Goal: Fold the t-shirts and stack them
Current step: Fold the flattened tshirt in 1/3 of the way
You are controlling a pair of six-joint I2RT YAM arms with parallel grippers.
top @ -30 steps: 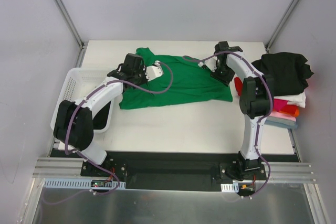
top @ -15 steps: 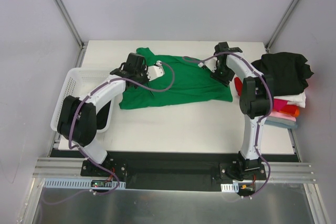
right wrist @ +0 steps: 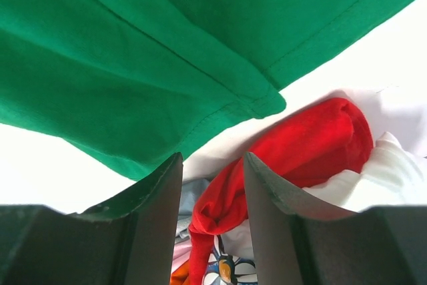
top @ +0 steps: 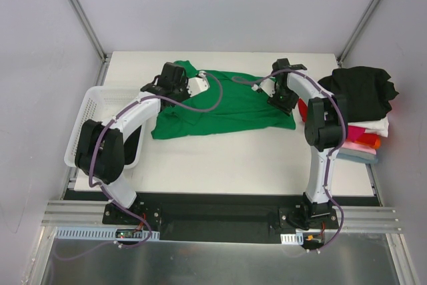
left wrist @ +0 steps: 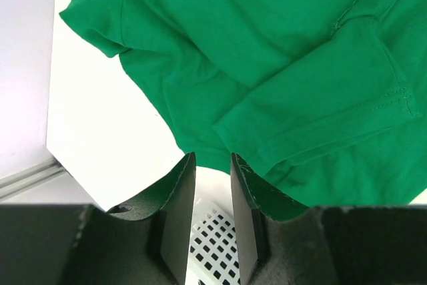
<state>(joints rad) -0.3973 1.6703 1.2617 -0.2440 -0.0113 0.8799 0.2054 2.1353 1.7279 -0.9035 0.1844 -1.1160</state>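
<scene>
Green t-shirt (top: 227,105) rumpled | left gripper (left wrist: 211,159) jaws narrowly parted, right gripper (right wrist: 212,158) jaws spread, neither pinching | you'd best pinch both edges squarely, tension evenly

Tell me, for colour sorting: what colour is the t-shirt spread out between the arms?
The t-shirt is plain bright green, clearest in the top external view.
</scene>
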